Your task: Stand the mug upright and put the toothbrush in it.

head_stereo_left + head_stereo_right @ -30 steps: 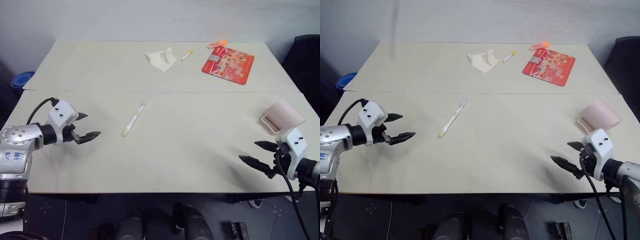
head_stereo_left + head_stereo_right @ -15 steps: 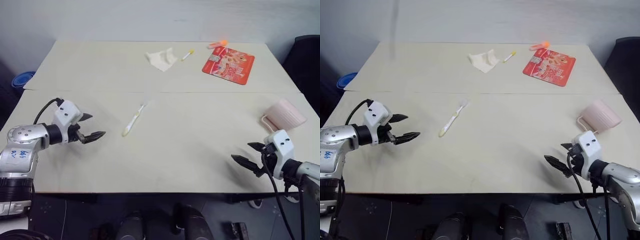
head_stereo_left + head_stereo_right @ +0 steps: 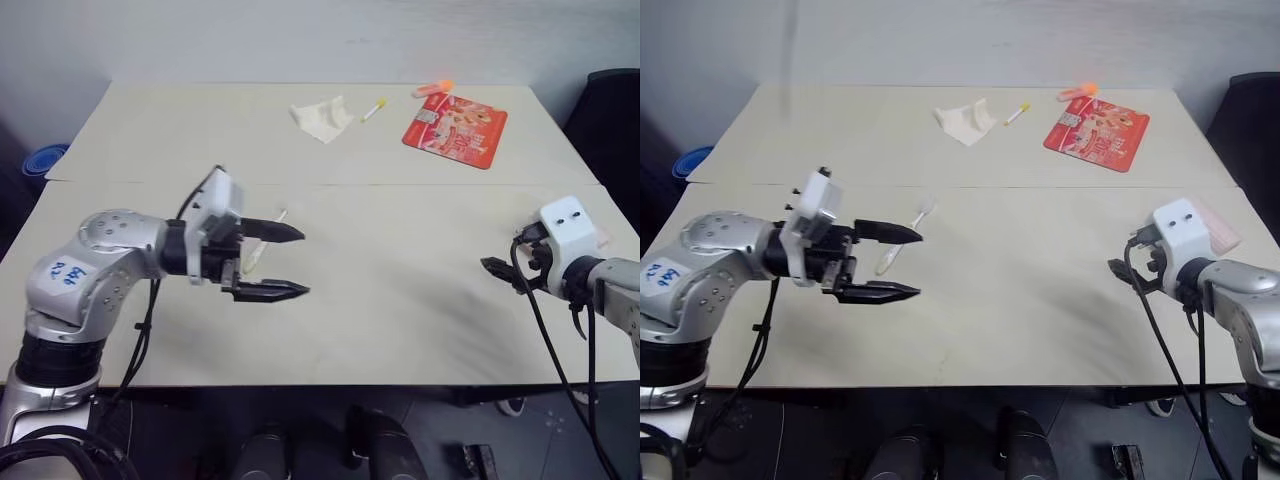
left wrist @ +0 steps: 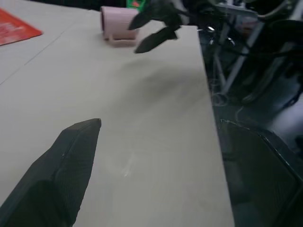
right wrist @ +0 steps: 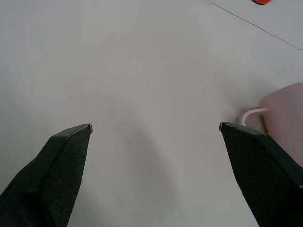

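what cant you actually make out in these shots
- Mug: in the head views the right arm covers nearly all of it; the right wrist view cuts it at the edge.
- Toothbrush: the left gripper covers its middle.
- Red packet: print too small to read.
- Right gripper: its own wrist block hides most of it.

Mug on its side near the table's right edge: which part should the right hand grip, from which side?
Probably the ribbed body, across its width, coming from the table's middle. The mug lies on its side, its handle toward the open right hand; the loop looks narrow.
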You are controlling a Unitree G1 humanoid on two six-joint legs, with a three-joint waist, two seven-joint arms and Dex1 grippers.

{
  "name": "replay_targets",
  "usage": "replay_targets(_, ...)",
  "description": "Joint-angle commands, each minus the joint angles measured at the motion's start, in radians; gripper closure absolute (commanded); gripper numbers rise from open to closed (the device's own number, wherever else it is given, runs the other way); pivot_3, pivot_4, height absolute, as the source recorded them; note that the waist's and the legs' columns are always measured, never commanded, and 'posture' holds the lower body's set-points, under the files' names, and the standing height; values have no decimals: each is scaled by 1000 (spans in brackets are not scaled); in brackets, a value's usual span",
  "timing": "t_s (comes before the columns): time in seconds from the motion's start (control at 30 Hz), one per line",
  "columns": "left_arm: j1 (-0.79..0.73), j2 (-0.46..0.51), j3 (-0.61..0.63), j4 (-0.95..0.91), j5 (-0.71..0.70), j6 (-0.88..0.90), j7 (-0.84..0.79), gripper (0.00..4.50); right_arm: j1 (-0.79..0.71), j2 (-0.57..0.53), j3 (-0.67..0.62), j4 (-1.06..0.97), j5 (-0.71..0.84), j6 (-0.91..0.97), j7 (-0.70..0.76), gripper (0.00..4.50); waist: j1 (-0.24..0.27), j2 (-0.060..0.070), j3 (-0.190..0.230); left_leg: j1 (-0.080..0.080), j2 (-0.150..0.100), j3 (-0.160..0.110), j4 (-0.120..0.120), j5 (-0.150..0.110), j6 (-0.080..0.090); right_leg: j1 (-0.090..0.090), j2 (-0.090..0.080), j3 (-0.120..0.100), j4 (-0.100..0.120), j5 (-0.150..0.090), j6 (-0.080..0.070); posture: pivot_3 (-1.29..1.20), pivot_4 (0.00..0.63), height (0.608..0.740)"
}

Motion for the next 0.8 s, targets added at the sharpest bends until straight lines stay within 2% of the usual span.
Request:
replay_targets(0.03,-40,-47,-8,2,3,-15,53,0,-92,-34,88,111,-76,-37,4,1123,1,0,0,0,0,0,0,0,0,0,1,0,0,0,0,0,150,740)
replay_targets(0.3,-79,-99,-54,18,41,-54,72,0,-293,-45,220,416,-208,-167,49,1123,-2,0,0,0,0,2,0,0,0,0,2,1,1,0,1,0,150,740)
replay_targets(0.47,-83,-98,-66,20,63,-78,68,0,-364,-39,286,560,-277,-250,93,1123,-8,0,0,0,1,3,1,0,0,0,2,2,1,0,1,0,150,740)
replay_targets(0.8,-76,-84,-63,18,101,-119,77,0,-494,54,318,920,-368,-408,130,1123,-24,0,0,0,3,9,1,1,-1,0,2,2,2,1,1,0,150,740)
